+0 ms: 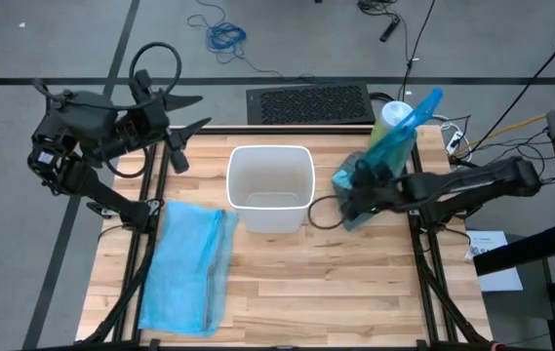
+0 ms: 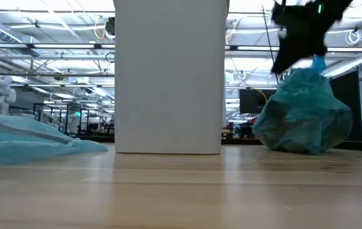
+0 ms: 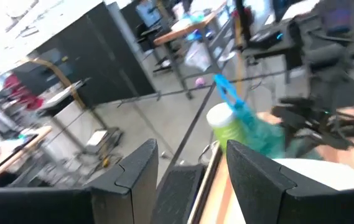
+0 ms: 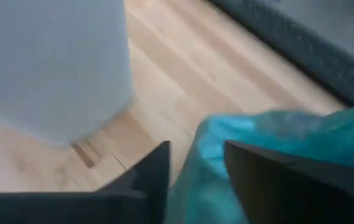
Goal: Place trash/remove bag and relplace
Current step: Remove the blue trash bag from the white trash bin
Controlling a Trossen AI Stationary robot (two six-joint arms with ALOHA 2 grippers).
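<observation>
Right gripper (image 1: 357,190) is sitting low over the wood table (image 1: 336,292), just right of the white square plastic bin (image 1: 271,187), w/ its fingers closing on the gathered neck of the filled teal-green crinkly plastic bag (image 2: 303,117). The low view is showing that bag resting on the tabletop, bulging, w/ the dark gripper just above its top; the right wrist view is showing teal plastic (image 4: 270,155) bunched between the two fingers, so the grip is reading as still closing on the bag. The bag's long tail is trailing toward the table's far edge, beside the tall green white-lidded canister (image 1: 394,115).

Left gripper (image 1: 181,136) is waiting raised over the far-left corner of the table, fingers standing apart and holding nothing. The pale sky-blue flat plastic bag (image 1: 187,265) is lying spread on the table to the left of the bin, well apart from both grippers.

The bin is looking bare inside, no liner, so the step in hand is prob. setting the full bag aside. Next move is likely calling for the right gripper to let go and clear off, then for picking up the pale replacement and opening it over the bin's rim — fiddly, since thin film is tending to cling and collapse.
</observation>
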